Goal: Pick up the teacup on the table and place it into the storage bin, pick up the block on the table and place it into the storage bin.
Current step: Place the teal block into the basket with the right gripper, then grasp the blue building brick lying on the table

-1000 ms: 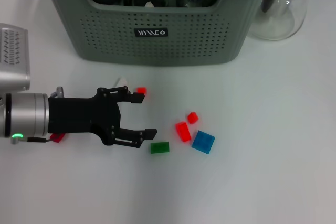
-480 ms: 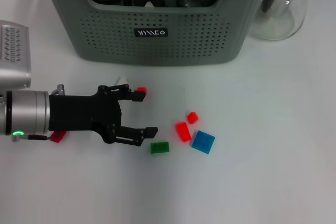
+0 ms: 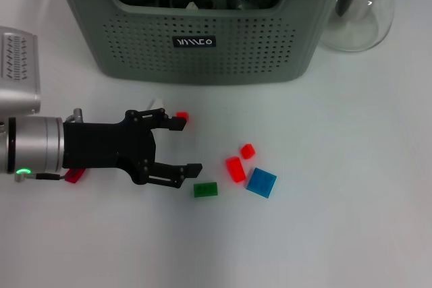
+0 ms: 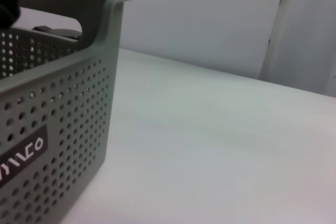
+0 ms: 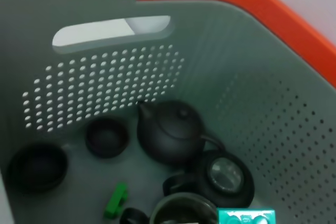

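Note:
The grey-green storage bin [image 3: 270,52] stands at the back of the table; its perforated wall [image 4: 58,129] fills one side of the left wrist view. My left gripper [image 3: 187,146] lies low over the table in front of the bin, open, with nothing between its fingers. A small red block [image 3: 181,117] sits by its far fingertip and a green block [image 3: 205,189] just past its near one. In the right wrist view, the bin's inside [image 5: 105,77] holds two dark teacups [image 5: 106,137], a dark teapot [image 5: 170,132] and a green block [image 5: 115,200]. The right gripper is out of view.
More blocks lie right of the left gripper: two red ones [image 3: 235,168] and a blue one [image 3: 261,182]. Another red piece [image 3: 74,175] peeks out beside the left arm. A clear glass pitcher [image 3: 361,11] stands right of the bin.
The left gripper has held still, open as before. The blocks on the table have not moved.

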Available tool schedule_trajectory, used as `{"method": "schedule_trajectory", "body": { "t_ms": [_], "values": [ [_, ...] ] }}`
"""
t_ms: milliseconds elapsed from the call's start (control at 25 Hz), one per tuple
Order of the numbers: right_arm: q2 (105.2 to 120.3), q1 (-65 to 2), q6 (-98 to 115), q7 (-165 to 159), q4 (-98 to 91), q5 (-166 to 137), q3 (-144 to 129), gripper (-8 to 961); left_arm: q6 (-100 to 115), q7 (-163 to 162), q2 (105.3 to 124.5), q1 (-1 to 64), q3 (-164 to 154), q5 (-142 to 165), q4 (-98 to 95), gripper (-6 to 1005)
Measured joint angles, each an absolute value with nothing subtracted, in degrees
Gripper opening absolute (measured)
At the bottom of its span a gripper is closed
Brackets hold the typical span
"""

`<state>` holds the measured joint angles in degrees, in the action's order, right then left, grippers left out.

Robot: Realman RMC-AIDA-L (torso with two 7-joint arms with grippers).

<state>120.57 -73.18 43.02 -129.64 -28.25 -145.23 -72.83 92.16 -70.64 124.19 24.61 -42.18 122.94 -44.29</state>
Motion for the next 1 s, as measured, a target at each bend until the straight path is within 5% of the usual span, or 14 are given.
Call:
{"method": "schedule_trajectory", "body": {
  "t_ms": [320,520,880,1000],
  "values": [
    [120.59,-72.8,42.8,-129.9,-28.6,-145.2,-73.4,467,92.1,-70.8,124.19,24.6,-42.2,123.1,-44.3,920],
    [120.57,-72.4,43.1,-129.9,-29.3,-145.0,-73.3,720,92.2,-70.9,124.19,24.6,-42.2,123.1,-44.3,920],
    [119.97,-61.1,54.5,-129.5,-54.2,-135.6,-72.5,931,92.4,-70.9,124.19,24.2,-42.2,123.1,-44.3,919],
    [119.86,-56.6,60.2,-128.8,-64.0,-131.5,-70.4,933,92.4,-70.9,124.23,24.2,-42.2,123.2,-44.3,919]
  ]
}}
